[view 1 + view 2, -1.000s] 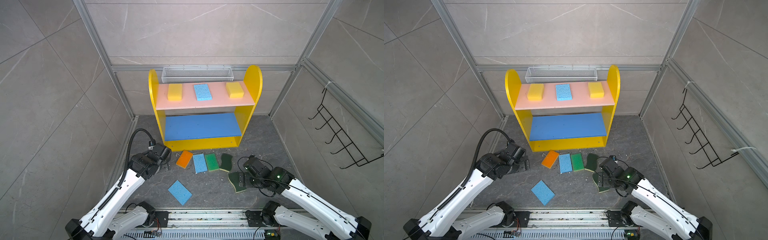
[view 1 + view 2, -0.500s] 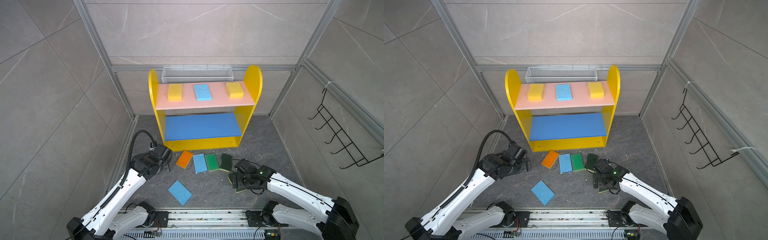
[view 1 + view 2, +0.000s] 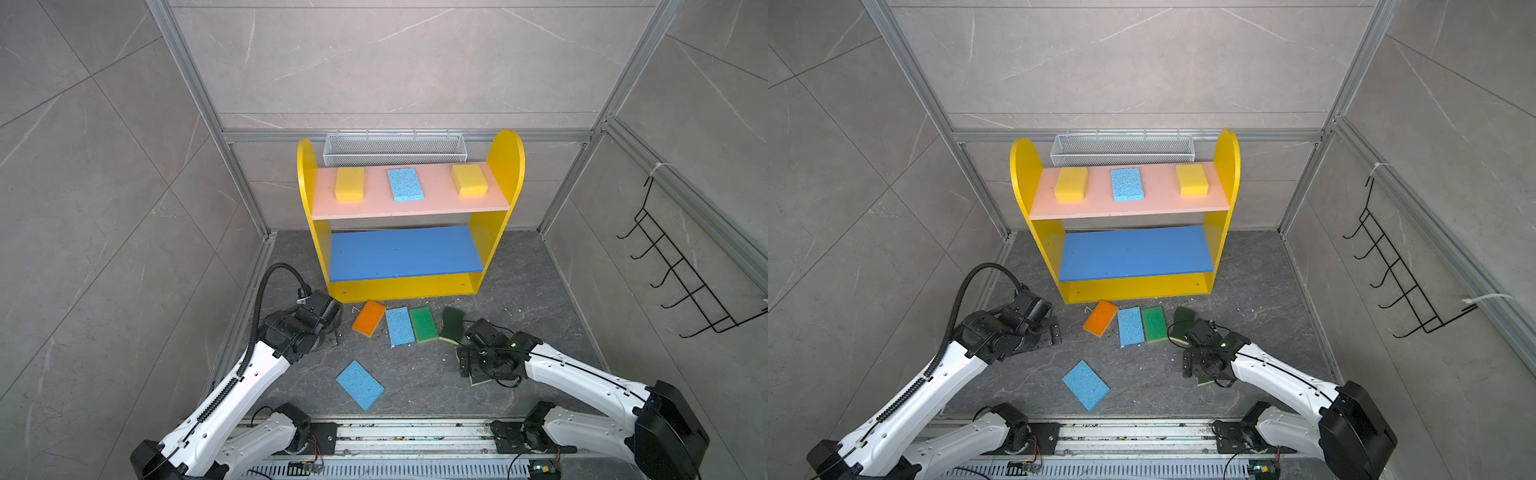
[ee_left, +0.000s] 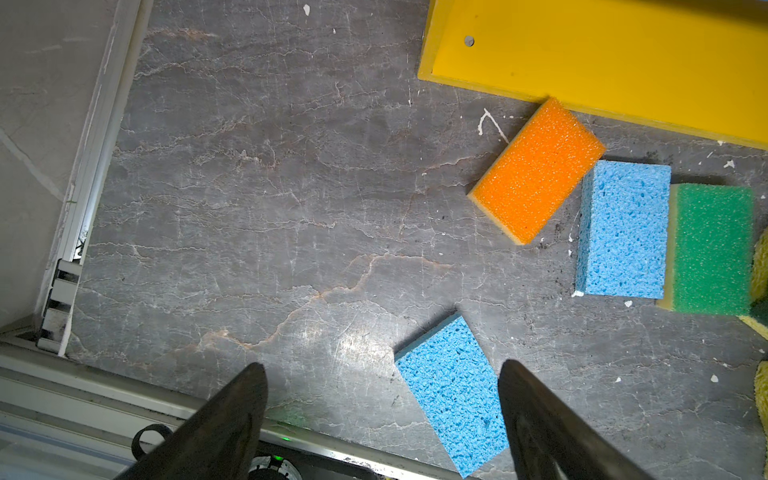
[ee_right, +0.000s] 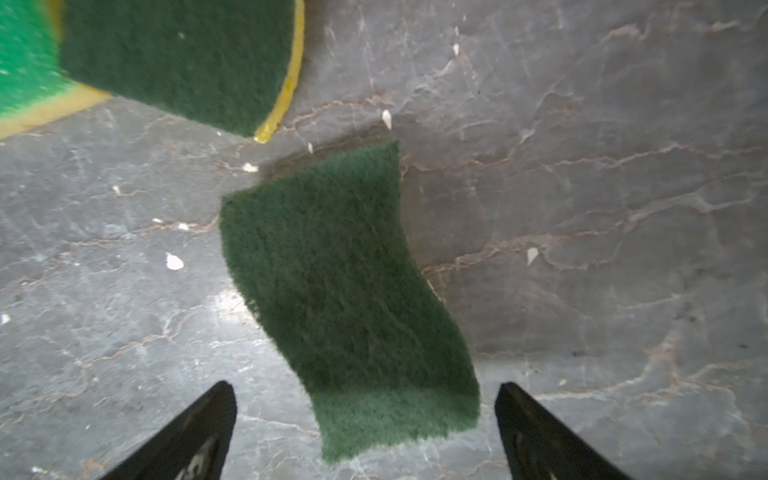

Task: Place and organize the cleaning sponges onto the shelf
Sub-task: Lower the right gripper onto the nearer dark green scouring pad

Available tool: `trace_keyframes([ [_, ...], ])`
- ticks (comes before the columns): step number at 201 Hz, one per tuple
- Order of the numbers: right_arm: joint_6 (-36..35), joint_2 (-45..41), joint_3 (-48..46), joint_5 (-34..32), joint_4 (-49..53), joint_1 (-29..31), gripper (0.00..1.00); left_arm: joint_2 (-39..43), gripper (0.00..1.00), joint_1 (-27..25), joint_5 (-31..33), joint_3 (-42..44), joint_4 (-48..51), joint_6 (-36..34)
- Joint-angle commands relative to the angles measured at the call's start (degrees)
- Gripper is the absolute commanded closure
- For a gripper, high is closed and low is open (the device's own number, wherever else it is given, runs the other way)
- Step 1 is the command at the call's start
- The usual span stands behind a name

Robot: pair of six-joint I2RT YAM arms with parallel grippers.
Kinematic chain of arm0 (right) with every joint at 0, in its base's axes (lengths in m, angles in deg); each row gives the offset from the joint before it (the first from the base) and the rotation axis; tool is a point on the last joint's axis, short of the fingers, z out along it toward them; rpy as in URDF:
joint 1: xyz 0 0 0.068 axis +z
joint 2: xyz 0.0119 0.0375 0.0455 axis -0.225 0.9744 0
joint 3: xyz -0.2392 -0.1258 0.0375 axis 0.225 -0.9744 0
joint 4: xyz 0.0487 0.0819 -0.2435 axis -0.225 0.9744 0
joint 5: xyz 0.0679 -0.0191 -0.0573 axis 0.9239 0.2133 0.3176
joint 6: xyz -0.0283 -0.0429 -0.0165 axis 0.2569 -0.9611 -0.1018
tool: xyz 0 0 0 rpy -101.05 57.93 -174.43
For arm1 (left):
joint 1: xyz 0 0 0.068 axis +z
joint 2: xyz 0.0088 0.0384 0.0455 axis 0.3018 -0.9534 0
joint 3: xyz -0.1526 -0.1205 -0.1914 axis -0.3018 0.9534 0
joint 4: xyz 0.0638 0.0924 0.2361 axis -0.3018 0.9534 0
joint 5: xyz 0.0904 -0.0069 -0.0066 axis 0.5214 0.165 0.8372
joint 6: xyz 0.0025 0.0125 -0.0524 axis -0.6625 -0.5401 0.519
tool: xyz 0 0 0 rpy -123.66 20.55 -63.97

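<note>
Below, wavy fibrous dark green sponge [image 5: 345,299], porous rectangular blue sponge [image 4: 453,399]

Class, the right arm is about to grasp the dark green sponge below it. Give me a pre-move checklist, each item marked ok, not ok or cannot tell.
1. Right gripper open: ok, jaws wide apart.
2. Wavy dark green sponge between its jaws: ok.
3. Second dark green sponge apart from the target: ok, a gap shows.
4. Gripper low enough to grip: cannot tell.
5. Left gripper open and empty: ok.
6. Blue middle board of the shelf free: ok, nothing on it.
</note>
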Motion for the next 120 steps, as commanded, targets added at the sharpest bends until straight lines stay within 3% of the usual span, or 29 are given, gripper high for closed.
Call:
trace_keyframes([
  [1,1.58,1.14,-1.80,1.22,-1.82,-1.27,0.00,0.17,0.10,0.36,-0.26,-0.20,0.42,1.09],
  [57,1.00,4.11,-3.73,5.38,-7.24,-3.01,0.01,1.21,0.10,0.36,0.19,-0.25,1.80,2.10],
  [120,0.63,6.15,-2.52,5.85,-5.44,-3.03,0.05,2.63,0.10,0.36,0.62,-0.40,2.74,3.36],
])
